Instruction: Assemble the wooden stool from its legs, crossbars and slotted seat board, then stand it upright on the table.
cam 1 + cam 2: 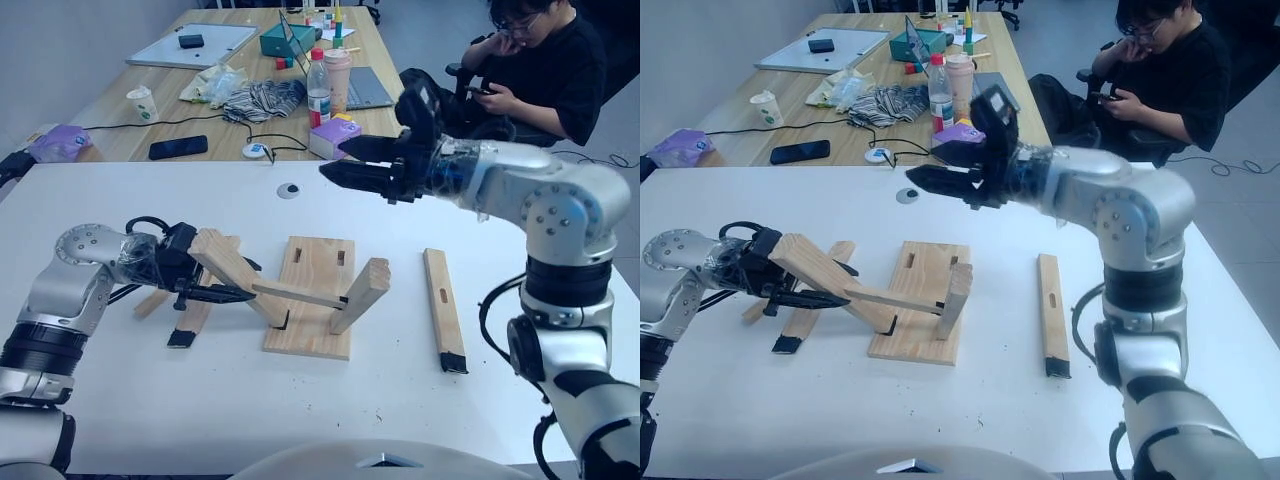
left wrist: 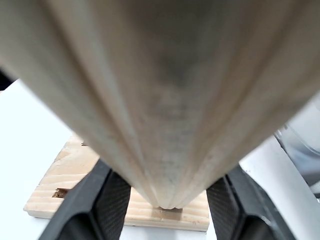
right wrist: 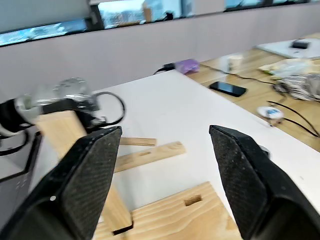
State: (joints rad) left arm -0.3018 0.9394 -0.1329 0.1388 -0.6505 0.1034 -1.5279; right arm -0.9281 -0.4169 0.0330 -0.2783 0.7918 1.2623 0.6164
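Observation:
The slotted seat board (image 1: 320, 262) lies flat in the middle of the white table. Over it tilts a half-frame: one wooden leg (image 1: 232, 270) joined by a crossbar (image 1: 298, 294) to a second leg (image 1: 362, 294) that rests on the board. My left gripper (image 1: 190, 268) is shut on the first leg (image 2: 165, 100), its fingers (image 2: 95, 205) on both sides. My right gripper (image 1: 345, 160) hangs open in the air above the table's far part, its fingers (image 3: 85, 190) wide apart. A loose leg (image 1: 443, 308) lies to the right of the board.
Two more wooden pieces (image 1: 195, 315) lie under my left gripper. A round grommet (image 1: 288, 190) sits in the table behind the board. The brown desk (image 1: 120, 130) beyond holds a bottle (image 1: 318, 90), a phone and clutter.

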